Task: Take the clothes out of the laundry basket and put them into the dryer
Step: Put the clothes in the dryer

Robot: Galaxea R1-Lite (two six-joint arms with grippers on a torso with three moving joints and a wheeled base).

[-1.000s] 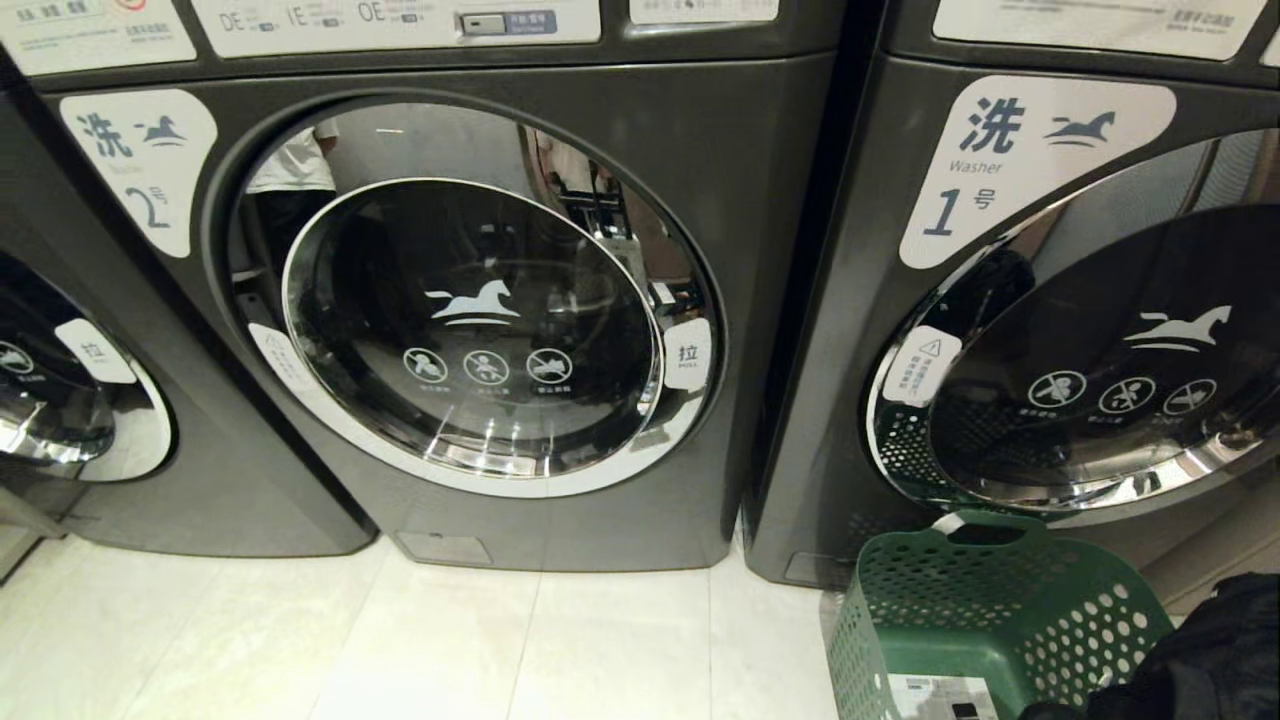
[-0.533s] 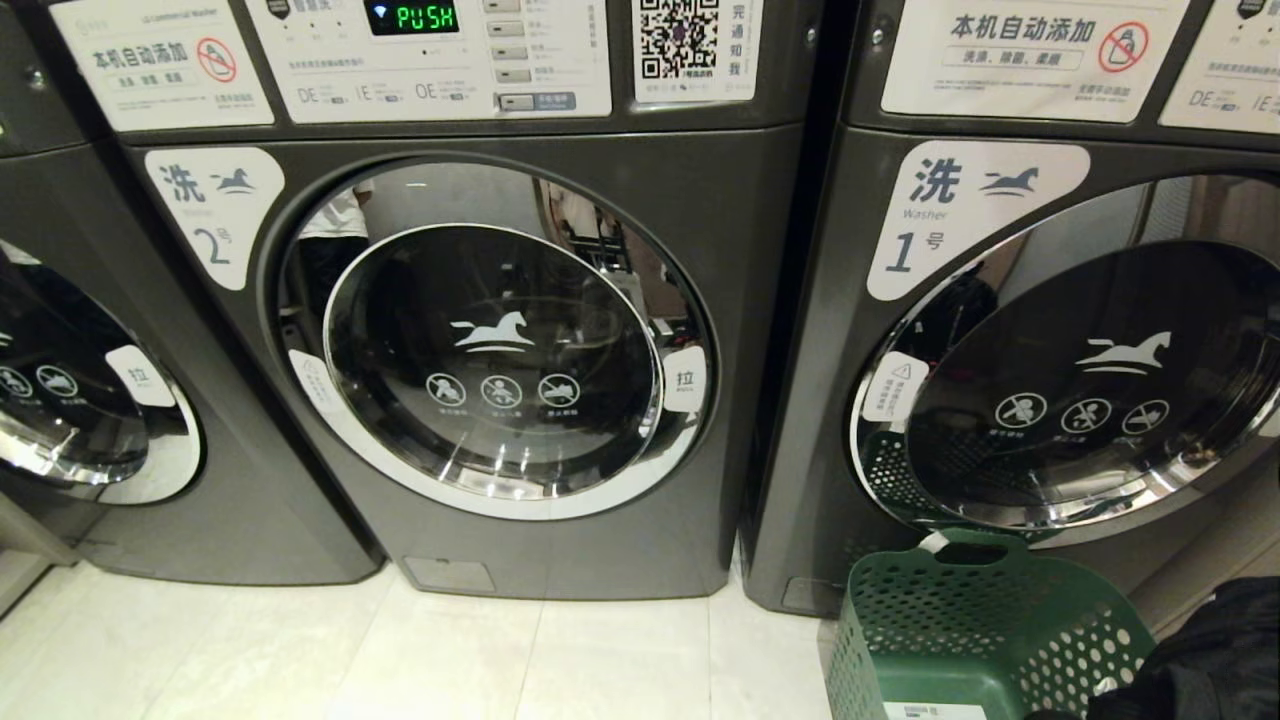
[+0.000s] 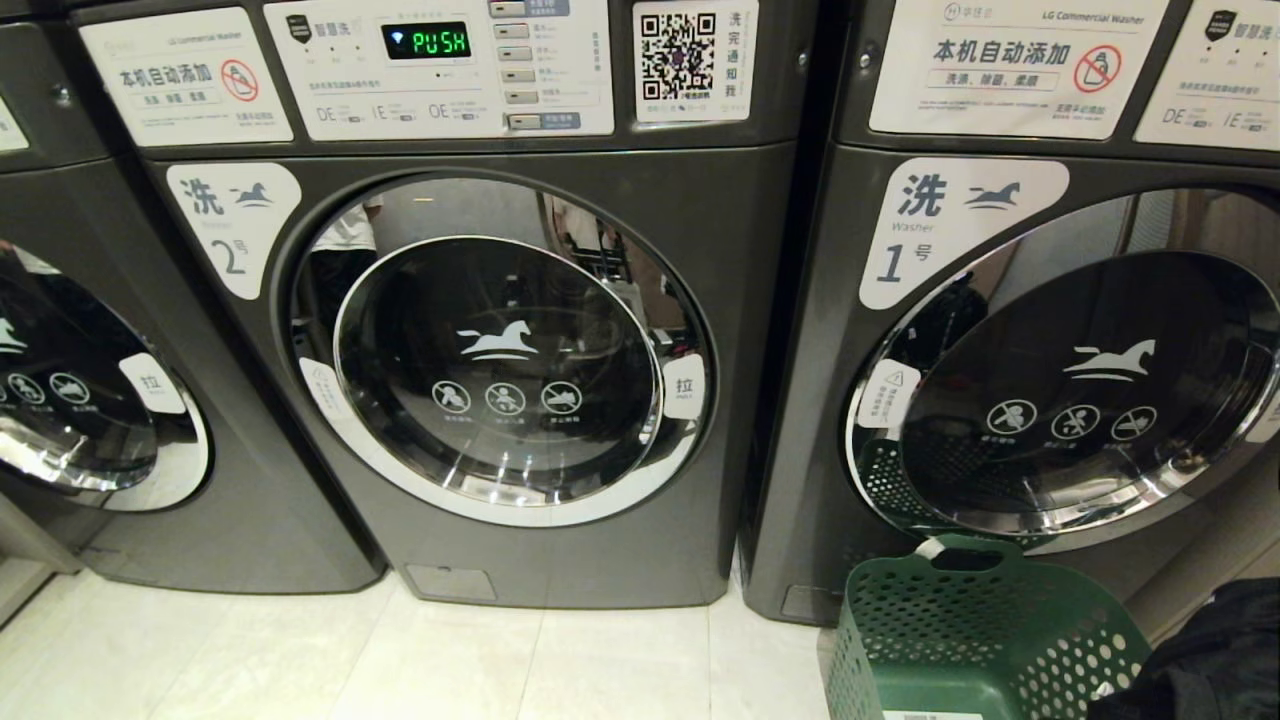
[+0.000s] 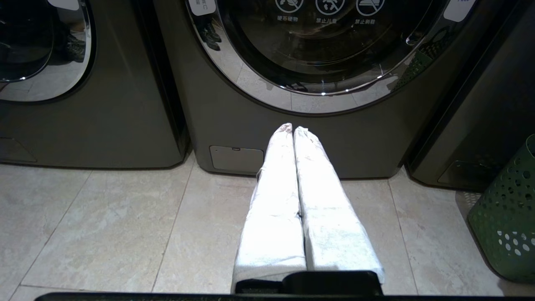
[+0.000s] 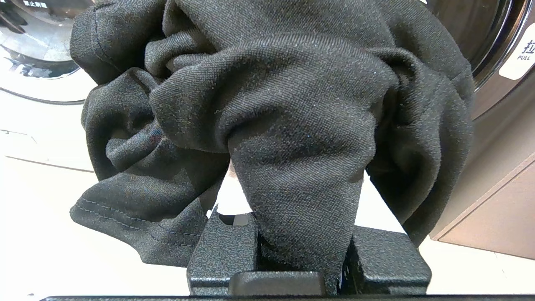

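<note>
Three dark grey front-loading machines stand in a row on a pale tiled floor [image 3: 450,660]. At far left, a partly visible machine [image 3: 90,400] shows part of its round door and much of its front panel. The left claw [image 4: 294,130], seen only from its wrist camera, hangs low over the tiles with its two white-wrapped fingers [image 4: 273,200] pressed together and nothing between them; directly ahead of its tips stands the base of the machine labelled 2 [image 3: 500,350], with a small access panel [image 4: 236,159] just beside the tips, and off to the claw's right side sits the edge of the green laundry basket [image 4: 508,217]. In the head view, machine 2 has its round glass door [image 3: 500,365] closed, a green display [image 3: 427,41] reading PUSH, and a QR code sticker [image 3: 678,55] on the control panel. To its right stands the machine labelled 1 [image 3: 1000,350], whose door [image 3: 1080,390] also appears closed. The basket is on the floor, just in front of the lower corner of machine 1. The right claw [image 5: 303,234] pinches a dark garment [image 5: 276,117], the fabric bunched between its fingers and spilling forward over and around them so that the fingertips are hidden; beyond the cloth, a machine's door rim with a PULL tag [image 5: 520,54] lies ahead of the claw. A fold of the same dark cloth shows at the lower right corner of the head view, just beside the basket.
</note>
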